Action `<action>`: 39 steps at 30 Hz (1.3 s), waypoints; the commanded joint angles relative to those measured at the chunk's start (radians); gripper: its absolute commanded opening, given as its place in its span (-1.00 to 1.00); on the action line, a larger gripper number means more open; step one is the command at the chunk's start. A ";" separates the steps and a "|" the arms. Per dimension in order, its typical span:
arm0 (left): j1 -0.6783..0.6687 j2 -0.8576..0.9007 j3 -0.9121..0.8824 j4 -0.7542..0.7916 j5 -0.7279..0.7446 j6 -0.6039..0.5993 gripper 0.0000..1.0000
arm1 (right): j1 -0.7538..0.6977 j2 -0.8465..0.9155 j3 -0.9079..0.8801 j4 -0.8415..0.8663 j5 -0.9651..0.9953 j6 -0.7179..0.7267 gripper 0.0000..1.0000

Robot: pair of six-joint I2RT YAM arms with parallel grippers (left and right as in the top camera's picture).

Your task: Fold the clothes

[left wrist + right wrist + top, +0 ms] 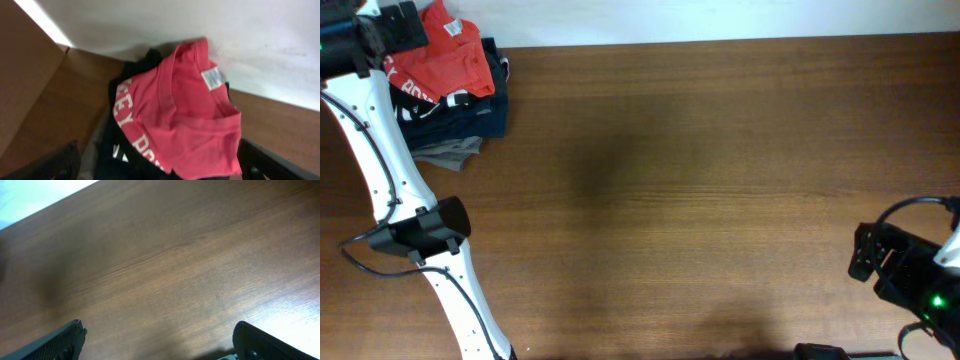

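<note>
The clothes are one crumpled orange-red T-shirt with white lettering, lying on top of a pile at the table's far left corner. In the left wrist view the T-shirt fills the middle, its white neck label facing up. My left gripper hovers at the pile, open, its two fingers wide apart well above the shirt, holding nothing. My right gripper sits at the near right, open over bare wood, with nothing between its fingers.
Under the shirt lie dark folded garments and a grey one. A black garment shows beside the shirt. The brown wooden table meets a white wall at its far edge. My left arm runs along the left side.
</note>
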 commanded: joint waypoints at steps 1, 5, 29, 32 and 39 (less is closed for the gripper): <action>0.002 0.006 -0.003 -0.033 0.011 0.005 0.98 | 0.009 -0.013 -0.008 -0.006 0.031 0.013 0.97; 0.002 0.006 -0.003 -0.072 0.010 0.005 0.98 | 0.009 -0.013 -0.008 -0.006 0.030 0.013 0.97; 0.002 0.006 -0.003 -0.111 0.010 0.005 0.98 | 0.009 -0.013 -0.008 -0.006 -0.086 -0.087 0.97; 0.002 0.006 -0.003 -0.111 0.010 0.005 0.98 | 0.009 -0.013 -0.010 -0.006 -0.075 -0.089 0.97; 0.002 0.006 -0.003 -0.111 0.010 0.005 0.98 | -0.036 -0.134 -0.123 0.161 -0.042 -0.132 0.97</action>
